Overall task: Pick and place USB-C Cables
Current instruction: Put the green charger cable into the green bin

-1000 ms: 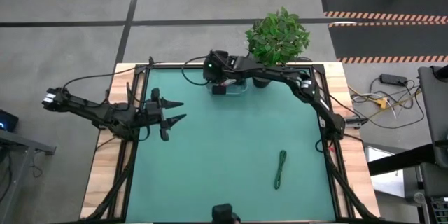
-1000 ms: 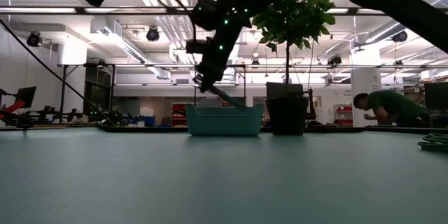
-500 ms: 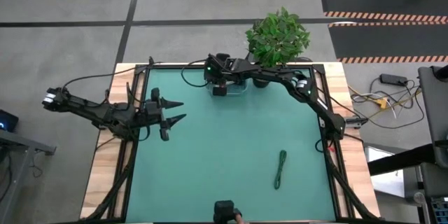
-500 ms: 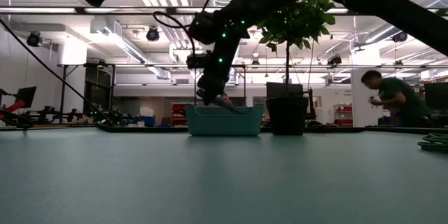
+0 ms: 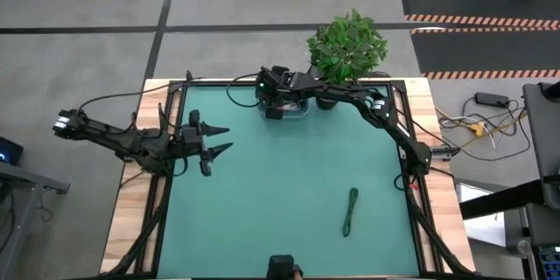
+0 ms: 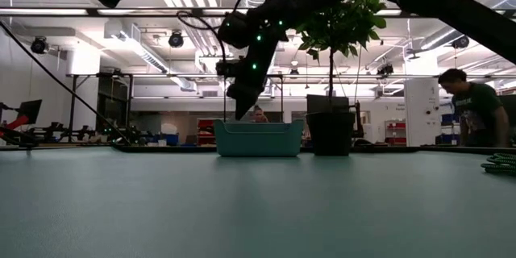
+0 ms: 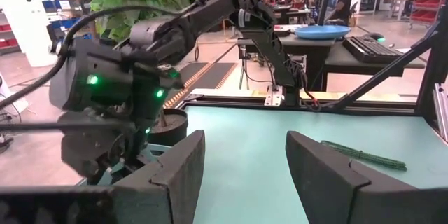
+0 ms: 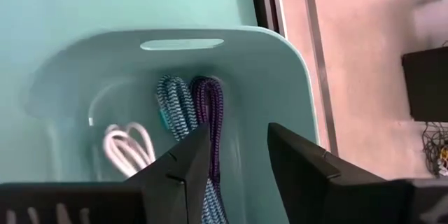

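Note:
A teal bin (image 6: 258, 139) stands at the table's far edge. In the right wrist view it (image 8: 283, 70) holds a white cable (image 8: 126, 143), a blue braided cable (image 8: 175, 108) and a purple cable (image 8: 210, 105), all lying on its floor. My right gripper (image 8: 238, 136) hangs open and empty just above the bin (image 5: 278, 109). A green cable (image 5: 351, 210) lies stretched out on the mat at the near right. My left gripper (image 5: 223, 138) is open and empty at the table's left side, above the mat.
A potted plant (image 5: 346, 45) stands right of the bin at the far edge, its dark pot (image 6: 329, 133) close beside the bin. A person (image 6: 476, 113) stands in the room behind. The green mat's middle (image 5: 280, 184) is bare.
My right gripper has dipped toward the bin. The dark cable that slanted from the gripper down into the bin no longer shows below it.

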Robot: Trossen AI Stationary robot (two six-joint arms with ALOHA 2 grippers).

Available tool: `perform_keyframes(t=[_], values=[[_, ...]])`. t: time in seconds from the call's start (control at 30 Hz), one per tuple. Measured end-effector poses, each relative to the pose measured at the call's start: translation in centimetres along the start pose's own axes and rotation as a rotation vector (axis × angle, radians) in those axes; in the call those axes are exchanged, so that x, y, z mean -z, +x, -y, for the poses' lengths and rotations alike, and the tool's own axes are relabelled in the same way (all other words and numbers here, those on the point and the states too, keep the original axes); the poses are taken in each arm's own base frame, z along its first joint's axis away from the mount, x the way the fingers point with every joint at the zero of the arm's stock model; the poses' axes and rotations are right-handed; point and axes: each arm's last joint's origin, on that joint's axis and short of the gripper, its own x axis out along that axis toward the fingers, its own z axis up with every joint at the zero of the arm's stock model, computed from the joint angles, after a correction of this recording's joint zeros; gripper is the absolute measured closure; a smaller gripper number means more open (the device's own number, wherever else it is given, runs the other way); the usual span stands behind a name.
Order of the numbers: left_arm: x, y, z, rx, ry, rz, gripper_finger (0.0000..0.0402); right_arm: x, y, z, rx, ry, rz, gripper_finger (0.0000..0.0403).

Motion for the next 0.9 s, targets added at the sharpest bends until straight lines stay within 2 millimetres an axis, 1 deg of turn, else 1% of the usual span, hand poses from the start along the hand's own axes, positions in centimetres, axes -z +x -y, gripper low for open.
perform_keyframes(t=[0.07,0.2,0.33,0.43,0.57,0.67,0.77,0.9], values=[[0.0,0.0,0.0,0.000,0.002,-0.003,0.0217,-0.4,-1.3,-0.3,-0.011,0.015,0.017,0.0267],[0.1,0.1,0.1,0.000,0.003,-0.004,0.0217,-1.5,-5.0,-1.7,-0.069,0.052,0.074,0.0266],[0.2,0.2,0.1,0.000,0.007,-0.012,0.0217,-2.8,-8.6,-4.4,-0.155,0.098,0.135,0.0267],[0.3,0.3,0.2,0.001,0.012,-0.020,0.0217,-3.4,-12.0,-6.4,-0.256,0.143,0.181,0.0269],[0.4,0.5,0.3,0.002,0.015,-0.025,0.0217,-3.5,-15.8,-9.0,-0.361,0.198,0.189,0.0276],[0.5,0.6,0.4,0.003,0.020,-0.032,0.0217,-3.4,-18.3,-10.9,-0.402,0.238,0.178,0.0281],[0.5,0.6,0.4,0.003,0.022,-0.035,0.0217,-3.3,-20.4,-12.8,-0.443,0.284,0.172,0.0282],[0.5,0.6,0.4,0.003,0.022,-0.036,0.0217,-2.8,-21.7,-15.1,-0.479,0.335,0.120,0.0278]])
